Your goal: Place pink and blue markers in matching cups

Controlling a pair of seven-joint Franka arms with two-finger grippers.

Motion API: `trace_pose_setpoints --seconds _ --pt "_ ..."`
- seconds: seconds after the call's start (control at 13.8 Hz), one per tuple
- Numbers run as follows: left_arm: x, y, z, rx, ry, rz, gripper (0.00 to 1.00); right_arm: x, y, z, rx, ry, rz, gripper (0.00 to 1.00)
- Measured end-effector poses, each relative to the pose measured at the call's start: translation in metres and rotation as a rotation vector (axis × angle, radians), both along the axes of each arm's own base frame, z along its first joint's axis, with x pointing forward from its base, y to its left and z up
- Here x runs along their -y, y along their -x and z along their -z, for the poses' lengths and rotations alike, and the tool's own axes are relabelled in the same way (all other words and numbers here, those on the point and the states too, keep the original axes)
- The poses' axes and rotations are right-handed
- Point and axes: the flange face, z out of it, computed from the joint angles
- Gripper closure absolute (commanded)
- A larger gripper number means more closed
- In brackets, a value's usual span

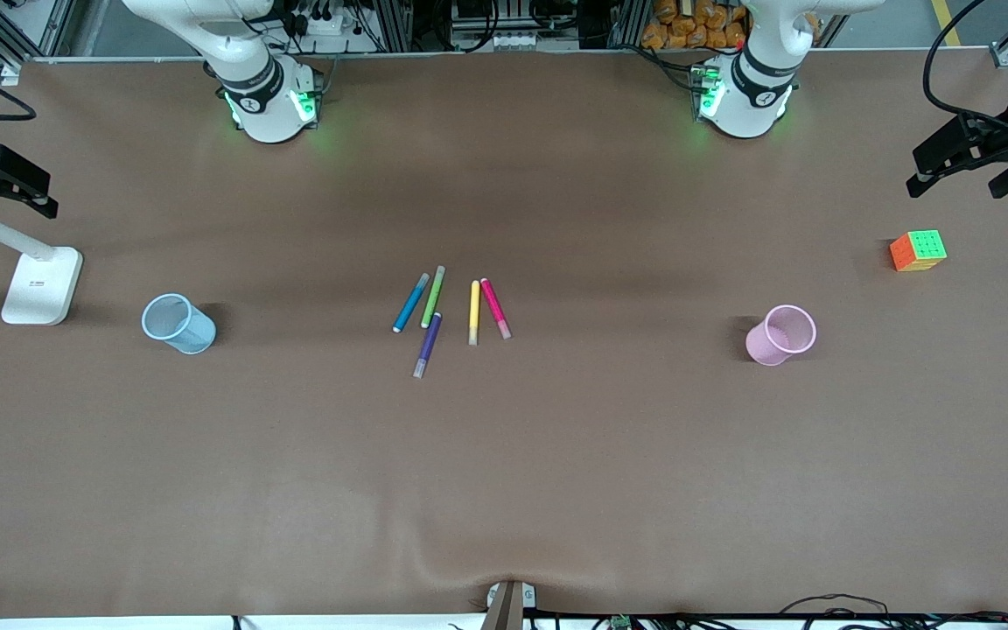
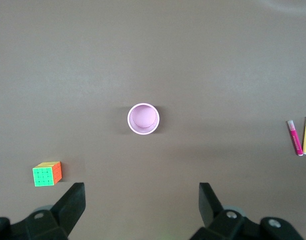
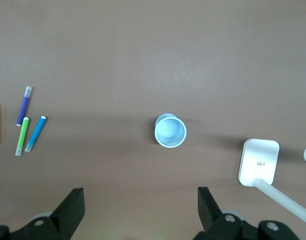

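Markers lie mid-tabletop: blue marker [image 1: 410, 303] toward the right arm's end, pink marker [image 1: 495, 308] toward the left arm's. Blue cup [image 1: 177, 323] and pink cup [image 1: 781, 334] stand upright, well apart. Left gripper [image 2: 142, 201] and right gripper [image 3: 141, 204] hang released, each above its cup.

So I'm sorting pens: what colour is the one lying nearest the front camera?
Dark purple marker, with a paler cap; the front view shows it best.

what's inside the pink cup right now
Nothing. The left wrist view looks straight down into the pink cup and shows only its bare pale floor. The pink marker lies on the table among the other pens. Both grippers are open and high above the table.
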Motion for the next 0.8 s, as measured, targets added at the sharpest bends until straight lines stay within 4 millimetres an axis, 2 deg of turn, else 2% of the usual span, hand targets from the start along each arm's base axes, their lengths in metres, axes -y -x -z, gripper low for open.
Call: trace_pose_setpoints --seconds 0.8 --pt "0.0 0.0005 0.0022 -0.01 0.0 -0.001 0.0 0.0011 0.0006 0.0005 -0.005 -0.01 0.003 0.0"
